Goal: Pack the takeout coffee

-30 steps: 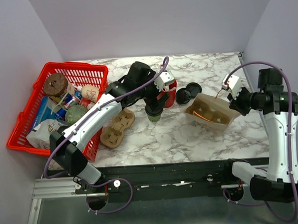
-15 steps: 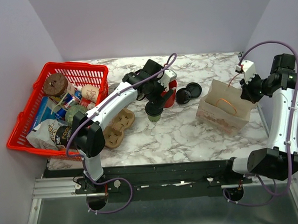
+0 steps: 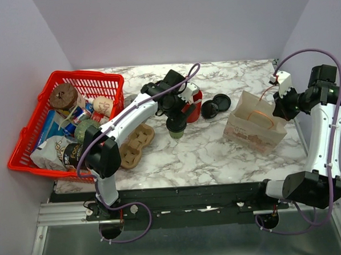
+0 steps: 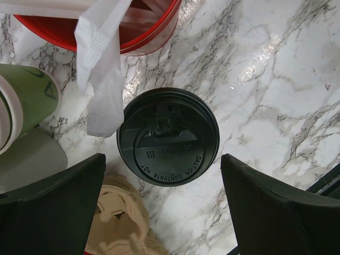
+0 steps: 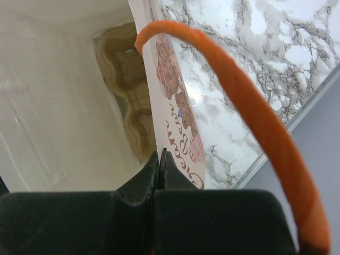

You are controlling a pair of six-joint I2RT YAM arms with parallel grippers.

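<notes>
The takeout coffee [image 4: 168, 137] shows its round black lid from above in the left wrist view; in the top view it [image 3: 175, 129] stands mid-table on its olive-green base. My left gripper [image 4: 164, 210] hovers over it, open wide, with one finger [image 4: 50, 210] on each side and the lid just beyond the tips. In the top view the left gripper [image 3: 176, 119] sits right above the cup. My right gripper [image 5: 158, 159] is shut on the rim of a cream paper bag [image 3: 253, 126], which stands upright with its mouth open. An orange handle [image 5: 239, 106] arcs past the jaws.
A red cup [image 4: 106, 26] with a white straw wrapper [image 4: 101, 79] stands just behind the coffee, a lidless green cup [image 4: 26, 101] to its left. A cardboard carrier [image 3: 134, 145] lies nearby; another [image 5: 127, 106] is inside the bag. Loose black lids [image 3: 215, 105] and a red basket [image 3: 22, 144] also share the table.
The right arm has lifted the bag from lying tilted to standing upright and shifted it slightly right. The left arm has re-posed over the coffee, jaws open throughout.
</notes>
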